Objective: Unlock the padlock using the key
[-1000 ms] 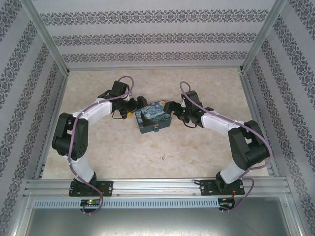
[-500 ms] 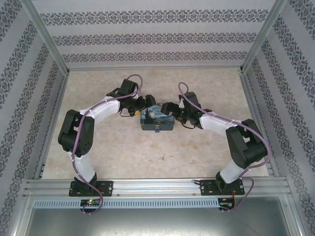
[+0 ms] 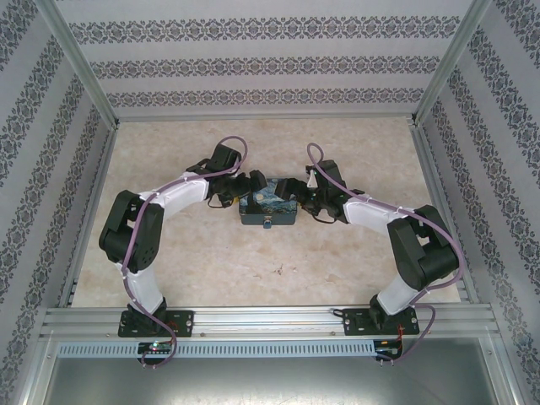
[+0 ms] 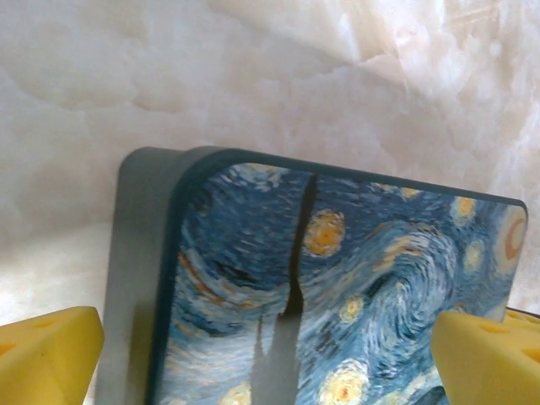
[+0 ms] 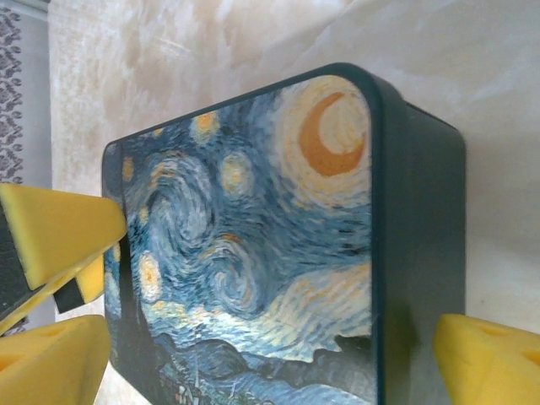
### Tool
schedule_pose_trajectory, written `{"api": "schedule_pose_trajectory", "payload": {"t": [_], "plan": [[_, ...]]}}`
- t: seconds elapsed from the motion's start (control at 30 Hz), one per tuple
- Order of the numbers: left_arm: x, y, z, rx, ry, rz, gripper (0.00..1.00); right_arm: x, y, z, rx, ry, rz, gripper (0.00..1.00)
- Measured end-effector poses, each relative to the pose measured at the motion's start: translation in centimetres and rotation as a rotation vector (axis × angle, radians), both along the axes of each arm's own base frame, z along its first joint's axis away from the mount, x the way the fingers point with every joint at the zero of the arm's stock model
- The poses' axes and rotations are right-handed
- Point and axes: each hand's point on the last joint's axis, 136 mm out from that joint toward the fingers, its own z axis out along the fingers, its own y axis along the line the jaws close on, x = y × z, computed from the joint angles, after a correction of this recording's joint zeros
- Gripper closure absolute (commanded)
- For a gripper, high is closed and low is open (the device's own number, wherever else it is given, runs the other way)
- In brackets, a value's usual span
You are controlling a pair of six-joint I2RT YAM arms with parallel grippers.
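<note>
Starry Night tin lying flat, painted lid up, on the marble-look tabletop. It sits in the gap between the left fingertips, its grey side wall just beside one of them. It's between the right fingertips too, crescent moon at the lid's corner farthest from them. Patterned wallpaper stands well beyond.

Patterned walls, marbled tabletop
</note>
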Motion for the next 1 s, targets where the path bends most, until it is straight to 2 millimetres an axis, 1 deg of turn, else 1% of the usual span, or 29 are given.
{"api": "schedule_pose_trajectory", "payload": {"t": [0.07, 0.13, 0.2, 0.27, 0.37, 0.4, 0.47, 0.57, 0.7, 0.8, 0.9, 1.0], "plan": [[0.3, 0.4, 0.3, 0.019, -0.017, 0.016, 0.01, -0.1, -0.8, 0.0, -0.028, -0.002, -0.017, 0.02], [0.6, 1.0, 0.7, 0.044, -0.041, 0.034, 0.01, -0.4, -1.8, 0.5, -0.051, -0.012, -0.039, 0.02], [0.8, 1.5, 1.5, 0.065, -0.067, 0.049, 0.01, -0.6, -2.9, 1.5, -0.063, -0.03, -0.055, 0.02], [0.9, 2.3, 2.7, 0.08, -0.099, 0.068, 0.01, -1.1, -3.6, 2.6, -0.064, -0.058, -0.064, 0.02], [0.6, 3.2, 4.4, 0.087, -0.14, 0.09, 0.0, -2.7, -4.0, 3.5, -0.063, -0.081, -0.047, 0.09], [0.4, 3.5, 4.8, 0.088, -0.149, 0.095, 0.0, -3.2, -4.0, 3.6, -0.064, -0.078, -0.039, 0.11], [-0.2, 4.0, 5.4, 0.085, -0.162, 0.103, 0.0, -4.9, -3.5, 3.4, -0.079, -0.075, 0.005, 0.15], [-1.3, 4.4, 5.0, 0.082, -0.149, 0.106, 0.0, -7.8, -2.7, 2.8, -0.119, -0.056, 0.082, 0.23], [-2.8, 4.6, 3.2, 0.074, -0.089, 0.106, 0.0, -10.9, -2.3, 2.0, -0.164, -0.02, 0.128, 0.29], [-3.9, 4.6, 1.9, 0.065, -0.045, 0.109, 0.0, -13.0, -2.4, 0.7, -0.189, 0.025, 0.115, 0.39], [-4.1, 4.4, 1.6, 0.045, -0.031, 0.11, 0.0, -14.9, -2.5, -1.0, -0.222, 0.091, 0.075, 0.45], [-3.9, 4.0, 1.8, 0.017, -0.037, 0.114, 0.0, -16.5, -1.9, -1.9, -0.245, 0.148, 0.031, 0.45]]}}
